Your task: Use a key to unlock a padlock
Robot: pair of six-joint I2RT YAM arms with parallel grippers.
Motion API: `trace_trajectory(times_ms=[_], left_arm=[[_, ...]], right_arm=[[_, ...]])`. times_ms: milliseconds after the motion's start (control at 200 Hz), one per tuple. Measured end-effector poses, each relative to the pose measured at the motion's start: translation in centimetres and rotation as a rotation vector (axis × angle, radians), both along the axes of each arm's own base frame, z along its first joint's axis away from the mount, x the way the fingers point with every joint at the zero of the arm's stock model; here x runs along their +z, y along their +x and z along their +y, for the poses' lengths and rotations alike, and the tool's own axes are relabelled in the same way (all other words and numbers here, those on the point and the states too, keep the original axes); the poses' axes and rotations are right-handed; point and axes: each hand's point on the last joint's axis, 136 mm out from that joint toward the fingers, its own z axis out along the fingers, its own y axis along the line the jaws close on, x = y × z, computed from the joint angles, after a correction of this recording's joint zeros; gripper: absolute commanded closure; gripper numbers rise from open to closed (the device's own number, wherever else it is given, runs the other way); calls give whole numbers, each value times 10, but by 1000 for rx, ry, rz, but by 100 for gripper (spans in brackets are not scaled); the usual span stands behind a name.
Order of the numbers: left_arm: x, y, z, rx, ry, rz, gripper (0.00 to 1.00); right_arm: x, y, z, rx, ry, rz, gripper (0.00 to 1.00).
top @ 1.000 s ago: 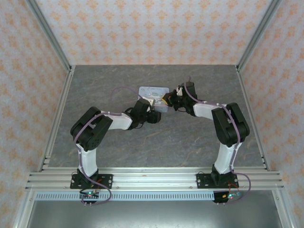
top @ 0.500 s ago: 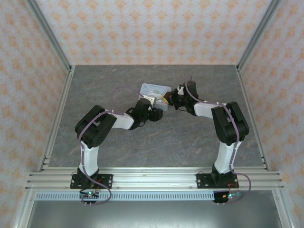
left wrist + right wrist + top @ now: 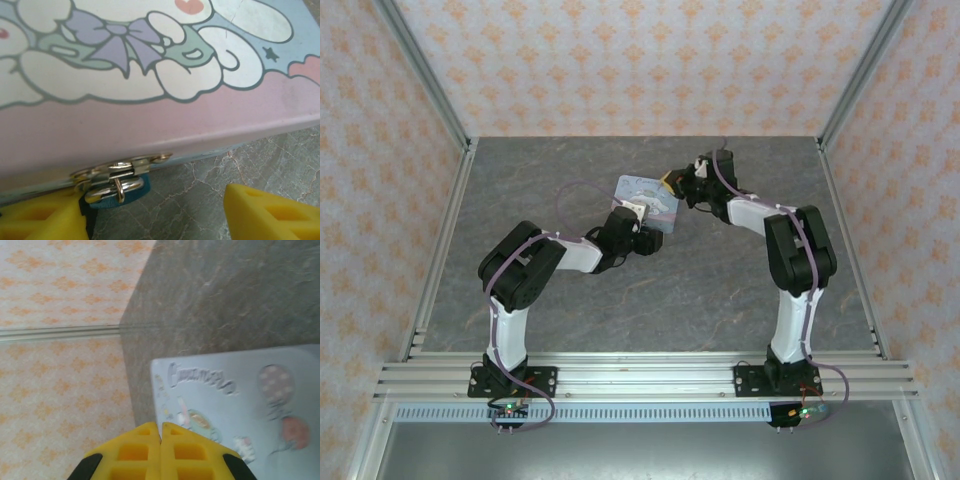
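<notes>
The padlock (image 3: 116, 192) hangs from the hasp (image 3: 120, 167) of the tin (image 3: 150, 115), just above the bench (image 3: 225, 170). The left tool (image 3: 155, 215) stands open astride it, gripping nothing (probably poised to steady it); the right tool (image 3: 160, 440) is pinched shut, whether on a key I cannot tell.

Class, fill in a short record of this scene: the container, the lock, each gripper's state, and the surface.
container: pale blue-and-pink rectangular cartoon tin, on the table
lock: tiny teal padlock, hanging from the tin's silver metal hasp
left gripper: open, yellow fingers on either side of the padlock
right gripper: shut, yellow fingers pressed together, over the tin's edge
surface: grey marbled table
</notes>
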Motion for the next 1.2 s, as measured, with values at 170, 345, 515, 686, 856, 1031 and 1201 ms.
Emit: trace_trajectory(times_ms=[170,345,515,686,856,1031,1201], left_arm=[[1,5,-5,-10,-14,-2,32],[8,10,-10,-10,-129,32,32],[14,17,-13,23,-252,59,33],[18,24,-14,55,-340,74,34],[20,27,-12,95,-418,78,37],[25,23,-9,130,-530,73,37],[27,20,-10,151,-615,83,37]], right_arm=[[-20,3,-2,-9,-14,34,100],[-21,5,-3,-15,-15,30,100],[-21,7,-6,-26,-19,26,100],[-22,9,-8,-31,-17,19,100],[-21,11,-8,-35,-15,11,100],[-21,11,-8,-34,-14,9,100],[-21,11,-8,-34,-14,9,100]])
